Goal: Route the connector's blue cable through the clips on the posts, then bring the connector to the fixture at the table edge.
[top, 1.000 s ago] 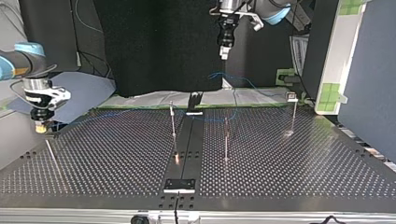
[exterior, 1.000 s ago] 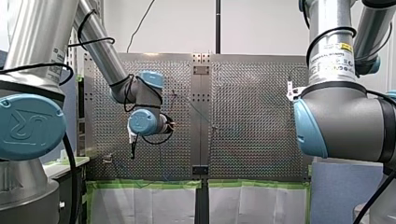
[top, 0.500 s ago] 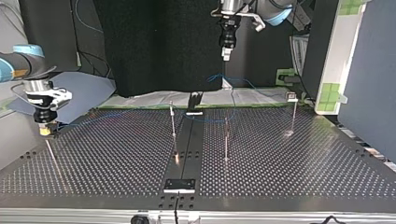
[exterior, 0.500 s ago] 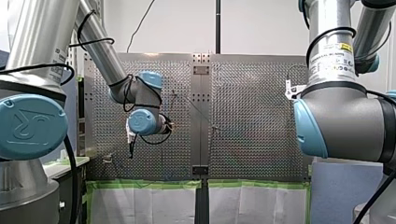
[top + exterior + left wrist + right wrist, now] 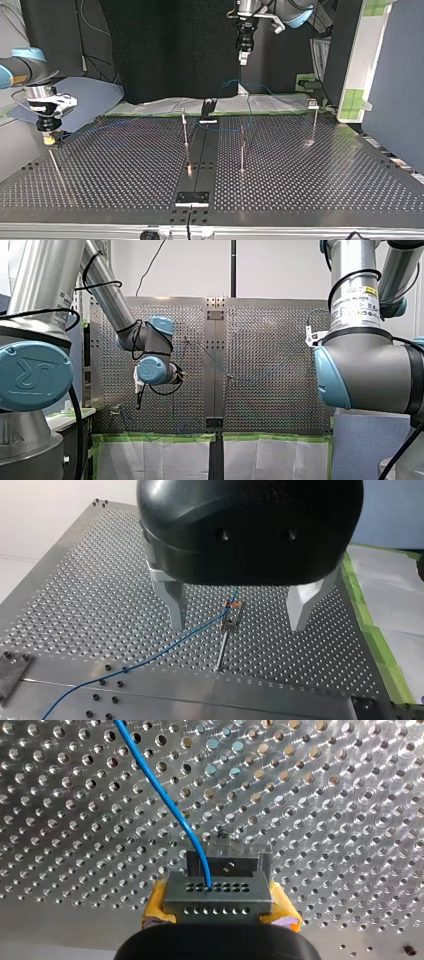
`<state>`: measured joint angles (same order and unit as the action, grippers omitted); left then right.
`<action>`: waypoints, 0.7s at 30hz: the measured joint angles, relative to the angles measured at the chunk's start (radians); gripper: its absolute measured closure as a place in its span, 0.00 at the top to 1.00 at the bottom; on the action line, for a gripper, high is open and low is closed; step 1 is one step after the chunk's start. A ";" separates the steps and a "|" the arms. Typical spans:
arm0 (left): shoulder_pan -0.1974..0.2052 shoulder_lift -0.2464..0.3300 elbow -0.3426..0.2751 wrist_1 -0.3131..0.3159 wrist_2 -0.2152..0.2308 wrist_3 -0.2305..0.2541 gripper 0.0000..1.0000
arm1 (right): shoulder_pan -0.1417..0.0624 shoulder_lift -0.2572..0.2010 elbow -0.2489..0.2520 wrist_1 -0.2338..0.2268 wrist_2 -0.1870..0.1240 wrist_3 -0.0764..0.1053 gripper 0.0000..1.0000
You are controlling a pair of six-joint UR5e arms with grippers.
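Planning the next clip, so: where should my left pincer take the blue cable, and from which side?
Probably the straight stretch of blue cable just beside the post, from above, with the open left pincer straddling it crosswise. The strand is thin and runs free there.

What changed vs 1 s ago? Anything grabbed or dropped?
My right hand, shut on the connector, came down toward the table at the top view's left and edged toward the middle. My left hand, open, sank slightly. No grasp or release seen. The posts stayed put.
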<state>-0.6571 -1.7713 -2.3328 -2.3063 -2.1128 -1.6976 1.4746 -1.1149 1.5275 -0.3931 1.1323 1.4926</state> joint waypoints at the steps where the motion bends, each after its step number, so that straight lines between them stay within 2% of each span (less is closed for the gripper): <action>1: 0.001 0.000 0.000 -0.001 0.000 0.002 1.00 | 0.000 0.001 -0.001 0.000 0.000 -0.001 0.00; 6: 0.005 -0.001 0.000 -0.003 0.000 0.005 1.00 | 0.004 0.002 -0.006 -0.001 -0.002 -0.003 0.00; 13: 0.008 0.000 0.000 -0.005 0.001 0.006 1.00 | 0.012 0.019 -0.013 -0.006 -0.024 -0.014 0.00; 21: 0.009 0.000 0.000 -0.013 -0.003 0.007 1.00 | 0.013 0.023 -0.020 -0.005 -0.027 -0.012 0.00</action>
<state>-0.6479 -1.7715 -2.3330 -2.3189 -2.1153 -1.6908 1.4876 -1.0919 1.5079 -0.3984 1.1055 1.4803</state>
